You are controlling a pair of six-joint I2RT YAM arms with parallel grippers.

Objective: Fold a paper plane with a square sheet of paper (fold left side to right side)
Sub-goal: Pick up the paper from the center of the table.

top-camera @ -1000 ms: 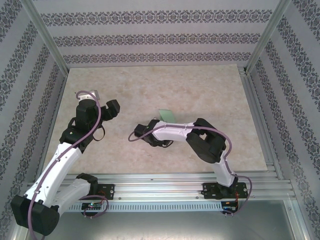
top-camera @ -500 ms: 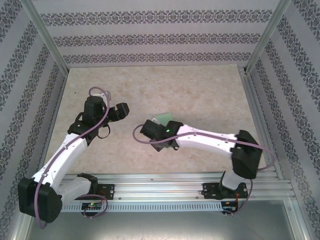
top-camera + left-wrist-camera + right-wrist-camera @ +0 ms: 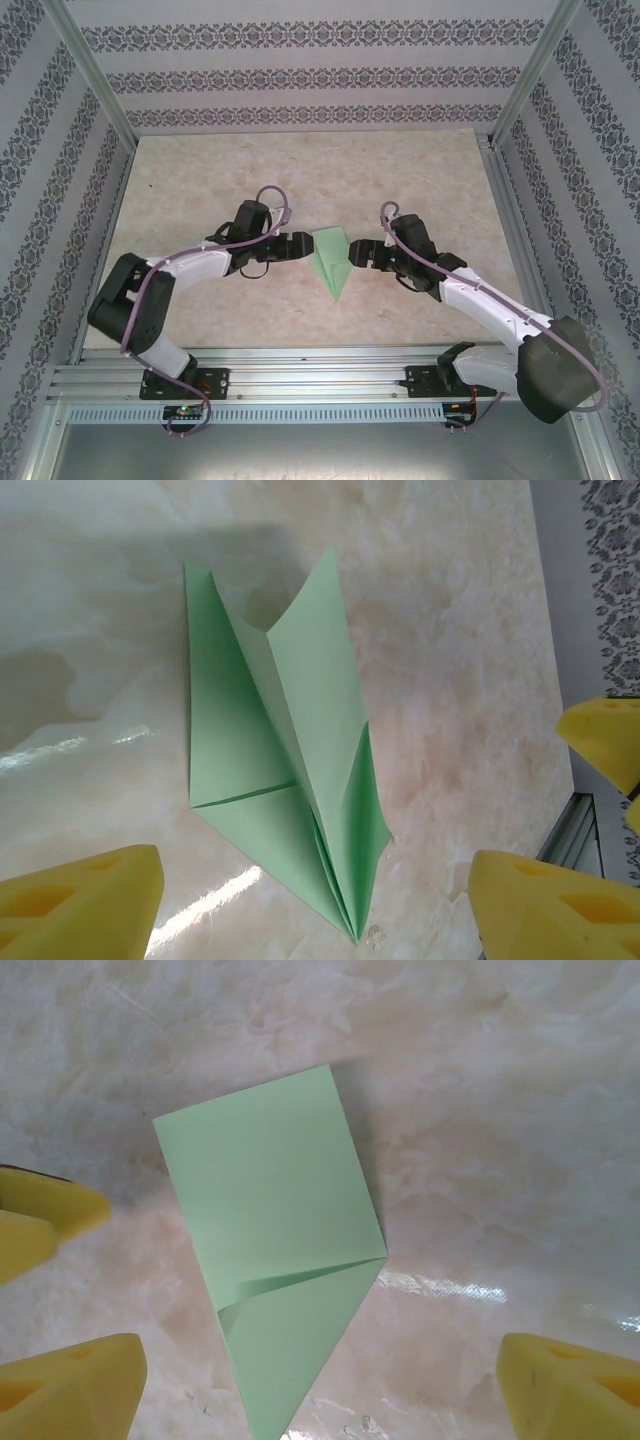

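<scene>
The small light green folded paper plane (image 3: 330, 262), a thin creased dart with its narrow tip toward the bottom of the top view, lies flat on the beige marbled table (image 3: 200, 170) just below the centre of the frame, between the two grippers. It looks very light, limp and easily crumpled. On the smooth tabletop it would likely slide under any sideways push, and its layered flaps, one seeming to stand up slightly in the left wrist view, could spring open. I judge the best hold to be on an outer edge of the wide end, pinching through all layers while the other side is pinned down

The left gripper (image 3: 298, 246) is touching or just beside the plane's left edge in the top view. Its yellow fingers (image 3: 85, 905) are spread wide at the bottom corners of its wrist view, gripping nothing. The right gripper (image 3: 358, 256) is just beside the right edge, its yellow pads (image 3: 70, 1390) likewise spread apart, with the paper ahead of them and not pinched
</scene>
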